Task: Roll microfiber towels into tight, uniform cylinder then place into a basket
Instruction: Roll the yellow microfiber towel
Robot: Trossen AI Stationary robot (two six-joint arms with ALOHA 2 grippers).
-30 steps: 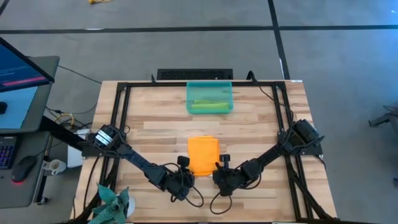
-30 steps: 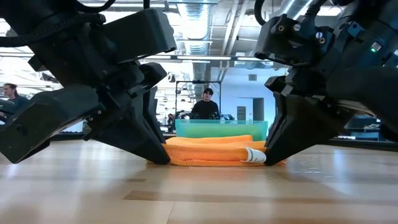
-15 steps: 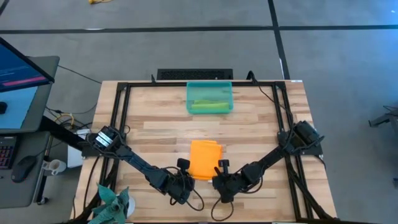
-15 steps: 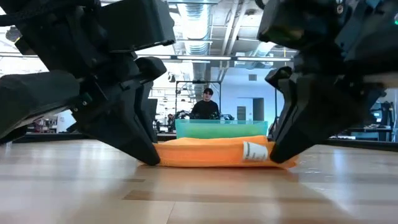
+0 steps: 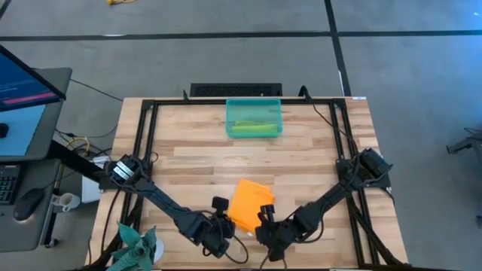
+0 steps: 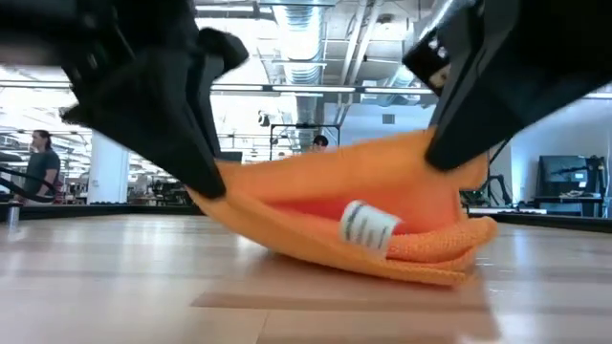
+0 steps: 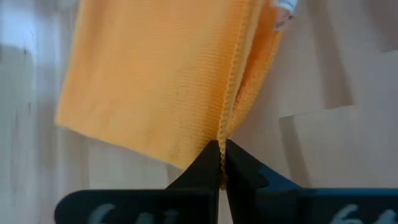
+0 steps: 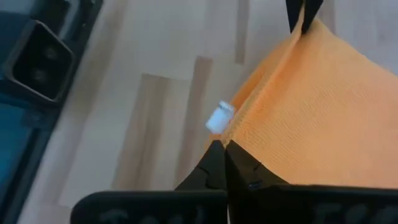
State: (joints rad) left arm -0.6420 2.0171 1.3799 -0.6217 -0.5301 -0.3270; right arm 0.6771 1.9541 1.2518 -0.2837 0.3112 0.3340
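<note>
Wooden table point(image 5: 196, 154) seen from above, ringed by a black frame, with both dark arms reaching in toward its near edge. Orange towel point(image 5: 248, 202), folded into a rectangle and turned at an angle, lies near the front centre of the table between the two grippers; in the low view its near edge is lifted clear of the wood while the far folded edge rests on the surface, and a small white label point(image 6: 367, 226) hangs from one fold. Basket point(image 5: 254, 103), translucent teal-green, stands at the far centre of the table, well apart from the orange towel, and holds a rolled lime green towel point(image 5: 254, 129) lying along its near wall. Left gripper point(image 5: 224, 224), low at the front of the table, has its fingers pressed together on one near corner of the orange towel, the hem pinched between the tips in the left wrist view. Right gripper point(image 5: 266, 223), just beside it, is likewise clamped on the other near corner. A person point(image 6: 41, 164) stands far off in the room behind.
</note>
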